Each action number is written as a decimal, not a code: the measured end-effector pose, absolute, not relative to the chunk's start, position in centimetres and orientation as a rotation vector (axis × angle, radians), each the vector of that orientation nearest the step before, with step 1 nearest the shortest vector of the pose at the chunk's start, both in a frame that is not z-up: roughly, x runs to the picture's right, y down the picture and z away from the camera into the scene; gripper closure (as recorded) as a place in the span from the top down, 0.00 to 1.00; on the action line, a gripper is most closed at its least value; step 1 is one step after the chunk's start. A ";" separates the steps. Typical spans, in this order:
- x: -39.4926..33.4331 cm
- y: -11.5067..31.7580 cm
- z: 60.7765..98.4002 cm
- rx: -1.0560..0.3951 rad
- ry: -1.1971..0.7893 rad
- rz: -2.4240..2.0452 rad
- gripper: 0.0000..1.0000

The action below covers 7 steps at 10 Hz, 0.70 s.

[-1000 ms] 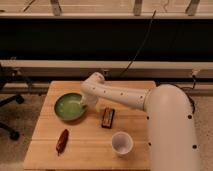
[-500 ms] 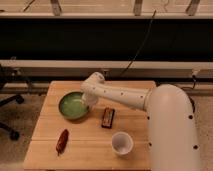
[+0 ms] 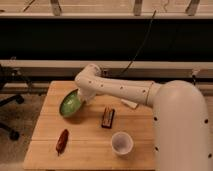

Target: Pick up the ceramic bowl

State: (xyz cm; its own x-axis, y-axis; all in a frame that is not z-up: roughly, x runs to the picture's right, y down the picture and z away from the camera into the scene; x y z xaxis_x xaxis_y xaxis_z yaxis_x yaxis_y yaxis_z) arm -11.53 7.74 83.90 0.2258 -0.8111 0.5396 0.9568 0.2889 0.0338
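Observation:
The ceramic bowl (image 3: 70,104) is glossy green and round. It is tilted over the left part of the wooden table (image 3: 90,152), its right rim raised and its inside facing left. My gripper (image 3: 83,98) sits at the end of the white arm, which reaches in from the right. It is closed on the bowl's raised right rim. The arm's wrist hides most of the gripper.
A small white cup (image 3: 121,143) stands at the table's front right. A dark rectangular object (image 3: 107,117) lies at the middle and a red-brown object (image 3: 62,141) at the front left. An office chair (image 3: 7,102) stands left of the table. A dark wall runs behind.
The bowl lay flat on the table earlier. Now it is tipped up on its side, with its right rim lifted by the gripper.

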 end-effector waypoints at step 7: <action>-11.9 4.9 79.2 -0.227 -0.564 -1.289 0.00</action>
